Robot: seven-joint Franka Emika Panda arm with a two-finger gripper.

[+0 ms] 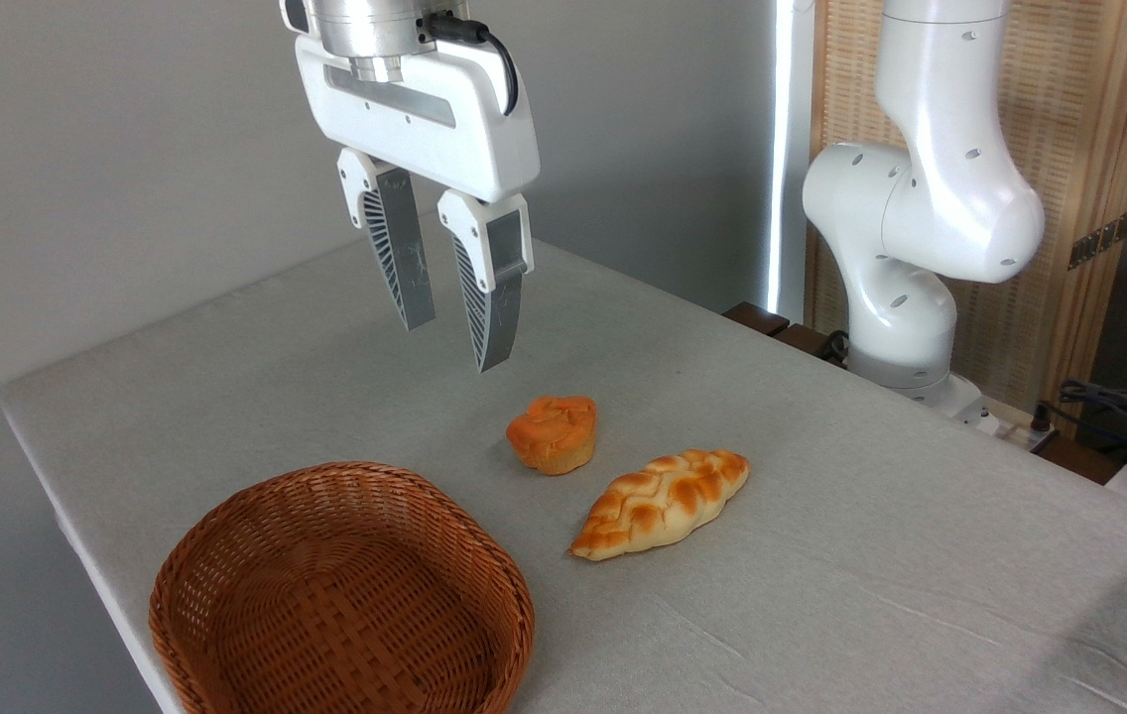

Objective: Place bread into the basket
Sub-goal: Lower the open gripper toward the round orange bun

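The bread (553, 432), a small round bun with an orange-brown knotted top, sits on the grey table near its middle. The basket (226, 555), round, shallow and of reddish-brown wicker, stands empty at the front left corner of the table. My gripper (454, 345) hangs in the air above and to the left of the bread, its two fingers pointing down. The gripper is open and nothing is between its fingers. It touches neither the bread nor the basket.
A longer pale-golden braided loaf (661, 502) lies just right of the bun. The arm's white base (906, 297) stands at the table's far right edge, with cables (1119, 407) behind it. The table's left edge (67, 516) runs close past the basket.
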